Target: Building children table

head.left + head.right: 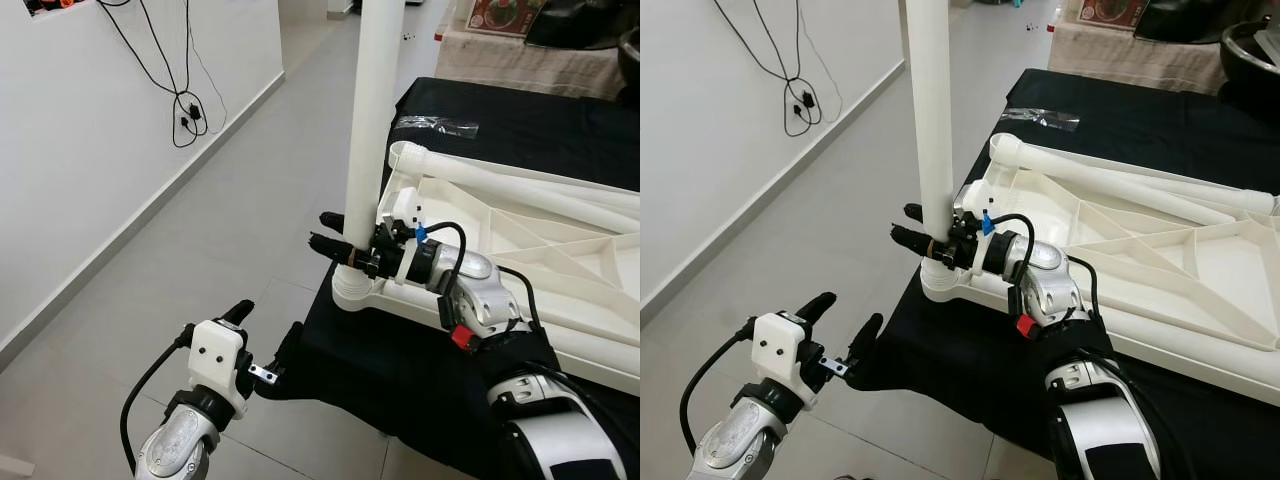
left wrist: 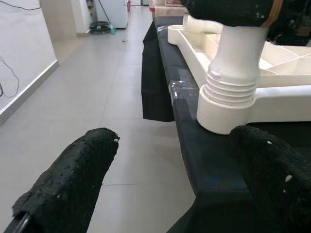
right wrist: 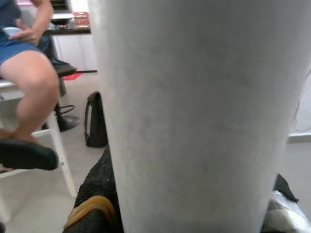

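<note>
The upturned white plastic ribbed tabletop [image 1: 520,250] is lying on the black-draped bench [image 1: 400,370], with a tall white plastic tube leg [image 1: 370,130] standing upright in its near corner socket. The right claw [image 1: 335,243] is clamping the leg low down, just above the threads, while the left claw [image 1: 262,340] is hovering open beside the bench edge. The leg is probably light, stiff and slick, so gripping low near the socket looks best for turning it.

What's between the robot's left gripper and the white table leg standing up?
Only the black cloth's edge and bare floor. The left gripper hangs open short of the leg, as the left wrist view shows.
</note>
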You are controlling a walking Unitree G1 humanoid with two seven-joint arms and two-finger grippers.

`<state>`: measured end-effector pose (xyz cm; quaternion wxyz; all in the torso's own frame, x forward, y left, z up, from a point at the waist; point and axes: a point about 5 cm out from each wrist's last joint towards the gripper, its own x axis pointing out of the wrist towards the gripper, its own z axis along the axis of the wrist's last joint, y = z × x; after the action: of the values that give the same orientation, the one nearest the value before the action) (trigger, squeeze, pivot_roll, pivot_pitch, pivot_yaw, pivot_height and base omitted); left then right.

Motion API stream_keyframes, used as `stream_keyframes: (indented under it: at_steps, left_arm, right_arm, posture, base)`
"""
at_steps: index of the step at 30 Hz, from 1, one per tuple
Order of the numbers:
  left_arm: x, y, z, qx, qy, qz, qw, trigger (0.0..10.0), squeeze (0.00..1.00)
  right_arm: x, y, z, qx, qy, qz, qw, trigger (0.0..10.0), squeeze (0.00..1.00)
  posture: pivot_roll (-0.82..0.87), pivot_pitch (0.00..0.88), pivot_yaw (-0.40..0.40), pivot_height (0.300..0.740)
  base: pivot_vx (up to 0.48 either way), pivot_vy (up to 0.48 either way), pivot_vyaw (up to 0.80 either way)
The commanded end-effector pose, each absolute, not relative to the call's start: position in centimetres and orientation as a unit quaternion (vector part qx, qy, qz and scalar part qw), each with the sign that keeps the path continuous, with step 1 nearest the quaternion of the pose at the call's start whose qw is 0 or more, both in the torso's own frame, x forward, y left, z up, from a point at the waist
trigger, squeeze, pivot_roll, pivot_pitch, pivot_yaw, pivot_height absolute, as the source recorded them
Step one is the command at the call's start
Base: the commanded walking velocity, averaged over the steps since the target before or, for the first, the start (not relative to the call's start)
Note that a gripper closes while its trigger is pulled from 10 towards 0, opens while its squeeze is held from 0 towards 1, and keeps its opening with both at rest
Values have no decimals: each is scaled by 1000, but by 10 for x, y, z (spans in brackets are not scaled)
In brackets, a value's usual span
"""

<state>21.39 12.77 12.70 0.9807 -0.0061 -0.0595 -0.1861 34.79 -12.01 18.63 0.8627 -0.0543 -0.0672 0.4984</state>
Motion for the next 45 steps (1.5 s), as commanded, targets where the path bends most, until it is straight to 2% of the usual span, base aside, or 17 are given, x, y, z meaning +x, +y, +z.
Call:
stream_keyframes:
  at_steps: [1, 2, 3, 4, 7, 14, 15, 17, 18, 19, 24, 25, 29, 30, 36, 37, 45]
  left_arm:
    - [213, 129, 122, -1, -51, -185, 981, 10000, 0]
    - [213, 129, 122, -1, -51, -186, 981, 10000, 0]
    - [213, 129, 122, -1, -51, -186, 981, 10000, 0]
    - [213, 130, 123, 0, -52, -187, 981, 10000, 0]
    - [213, 130, 122, 1, -53, -186, 981, 10000, 0]
    - [214, 130, 123, 0, -55, -188, 981, 10000, 0]
    - [214, 130, 123, 0, -56, -187, 981, 10000, 0]
    - [214, 130, 123, 0, -56, -186, 981, 10000, 0]
    - [214, 130, 123, -1, -57, -185, 981, 10000, 0]
    - [214, 130, 123, -1, -57, -185, 981, 10000, 0]
    - [214, 129, 123, -3, -56, -187, 981, 10000, 0]
    - [214, 128, 123, -3, -56, -188, 981, 10000, 0]
    - [214, 128, 123, -3, -56, -188, 980, 10000, 0]
    - [214, 128, 123, -4, -57, -188, 980, 10000, 0]
    - [212, 127, 125, -4, -59, -187, 981, 10000, 0]
    - [210, 126, 125, -4, -58, -188, 980, 10000, 0]
    - [207, 122, 125, -6, -58, -185, 981, 10000, 0]
  right_arm:
    - [343, -117, 160, -68, -16, 476, 877, 0, 0]
    - [342, -122, 148, -84, 6, 404, 911, 0, 0]
    - [342, -122, 148, -84, 6, 404, 911, 0, 0]
    - [326, -158, 117, -107, 59, 140, 983, 0, 0]
    - [317, -182, 112, -117, 67, 17, 991, 0, 0]
    - [327, -192, 122, -114, 59, 18, 992, 0, 0]
    - [326, -187, 123, -112, 56, 25, 992, 1922, 0]
    - [325, -184, 124, -110, 54, 29, 992, 1922, 0]
    - [322, -176, 127, -103, 47, 38, 993, 10000, 0]
    - [320, -160, 130, -72, 32, 86, 993, 10000, 1000]
    - [323, -131, 152, -13, -33, 215, 976, 10000, 1000]
    - [325, -128, 161, -5, -51, 259, 964, 10000, 522]
    - [327, -126, 169, 3, -66, 301, 951, 10000, 522]
    - [334, -132, 177, -8, -75, 324, 943, 10000, 0]
    - [350, -145, 202, -36, -67, 444, 893, 10000, 0]
    - [354, -144, 210, -38, -61, 489, 870, 0, 0]
    - [348, -153, 209, -15, -34, 546, 837, 0, 0]
  posture:
    - [78, 140, -10, 740]
    - [78, 140, -10, 740]
    - [78, 140, -10, 740]
    - [77, 150, -14, 740]
    - [52, 139, 2, 740]
    - [58, 141, -12, 740]
    - [56, 143, -12, 740]
    - [56, 143, -12, 740]
    - [54, 145, -13, 740]
    - [55, 147, -13, 740]
    - [59, 148, -12, 740]
    - [63, 146, -13, 740]
    - [63, 146, -13, 740]
    - [69, 148, -17, 740]
    - [85, 158, -23, 740]
    - [87, 161, -25, 740]
    - [86, 174, -29, 740]
  base:
    - [0, 0, 0]
    - [0, 0, 0]
    - [0, 0, 0]
    - [0, 0, 0]
    - [0, 0, 0]
    - [0, 0, 0]
    - [0, 0, 0]
    - [0, 0, 0]
    - [0, 0, 0]
    - [0, 0, 0]
    - [0, 0, 0]
    - [0, 0, 0]
    - [0, 0, 0]
    - [0, 0, 0]
    - [0, 0, 0]
    - [0, 0, 0]
    - [0, 0, 0]
